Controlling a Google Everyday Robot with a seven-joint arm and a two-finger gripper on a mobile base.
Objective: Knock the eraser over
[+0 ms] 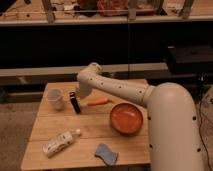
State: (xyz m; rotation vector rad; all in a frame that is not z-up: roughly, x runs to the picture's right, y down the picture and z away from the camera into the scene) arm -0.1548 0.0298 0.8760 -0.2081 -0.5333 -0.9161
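Camera view is showing the gripper (74, 94) hovering at the top of the upright eraser (75, 104) on the bench (90, 129); I cannot tell its opening.

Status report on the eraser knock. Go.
Pincer at top of eraser. Eraser upright, not yet down. Cup and carrot flank it, both apart from it.
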